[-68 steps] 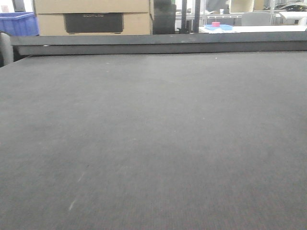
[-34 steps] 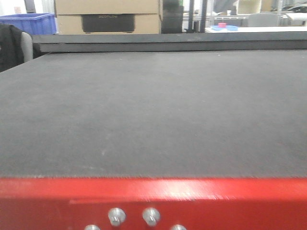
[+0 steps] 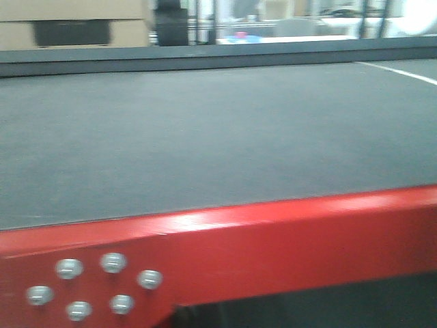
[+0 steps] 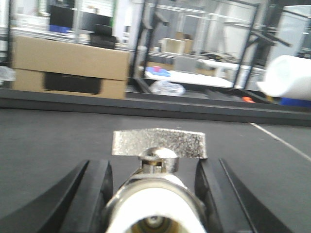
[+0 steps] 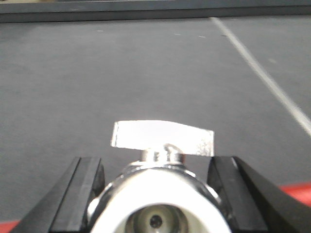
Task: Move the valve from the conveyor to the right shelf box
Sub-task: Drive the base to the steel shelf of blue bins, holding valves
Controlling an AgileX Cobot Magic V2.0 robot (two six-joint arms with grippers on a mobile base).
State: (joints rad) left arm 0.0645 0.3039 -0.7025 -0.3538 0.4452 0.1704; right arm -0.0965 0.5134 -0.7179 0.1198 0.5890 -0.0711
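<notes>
Fingers (image 4: 95, 189) of the left gripper (image 4: 153, 167) were closed on a valve (image 4: 155, 194). The black pads pressed against either side of its metal body. The flat silver handle (image 4: 159, 143) stood crosswise on top, and the white-rimmed port faced the camera. That arm was held low and nearly level over the conveyor (image 4: 58, 136), pointing across it toward the far rail (image 4: 146, 104). Cardboard boxes (image 4: 68, 65) stood beyond the rail.

The right gripper (image 5: 156, 165) clamped a second valve (image 5: 160, 191) in the same way. This arm was pitched further down, looking onto the belt. A white line (image 5: 262, 73) ran along the fabric to its right, and a sliver of red frame (image 5: 301, 188) showed at the lower right corner, placing the gripper near the belt's edge.

The blurred front view showed the belt stretching back from the red frame, which carried a cluster of bolts (image 3: 113, 262) at its left end.
</notes>
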